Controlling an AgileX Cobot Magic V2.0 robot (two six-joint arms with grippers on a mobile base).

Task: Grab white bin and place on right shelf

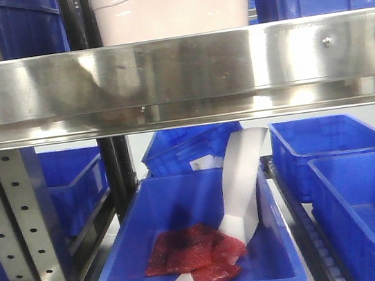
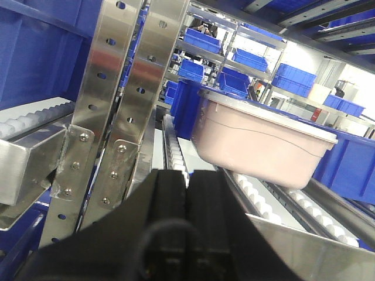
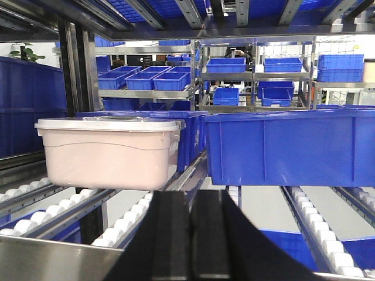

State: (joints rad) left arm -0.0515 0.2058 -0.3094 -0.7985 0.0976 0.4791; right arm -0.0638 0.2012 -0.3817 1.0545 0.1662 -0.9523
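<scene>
We find the white bin [image 3: 108, 152] sitting lidded and upright on the white rollers [image 3: 126, 225] of the steel rack's upper level, set back from the right shelf [image 1: 177, 68] front rail, whose broad flat face hides the bin's lower half in the front view. It rests there unsupported by either arm, so we judge it either already delivered or not yet gripped; the frames alone do not settle which. Its base spans the roller lane, which explains why it sits level and could slide easily if nudged. A large blue bin [image 3: 287, 146] stands just beside it on the neighbouring lane. Both wrist views look at it from near the rail: the left tool [image 2: 187, 193] has its two black fingers pressed together, empty, and the right tool [image 3: 188, 216] is likewise closed to a thin seam, holding nothing. Below the rail, an open blue bin [image 1: 196, 251] holds red packets [image 1: 193, 255] and a white scoop-like piece [image 1: 242, 182], unrelated to our job.
</scene>
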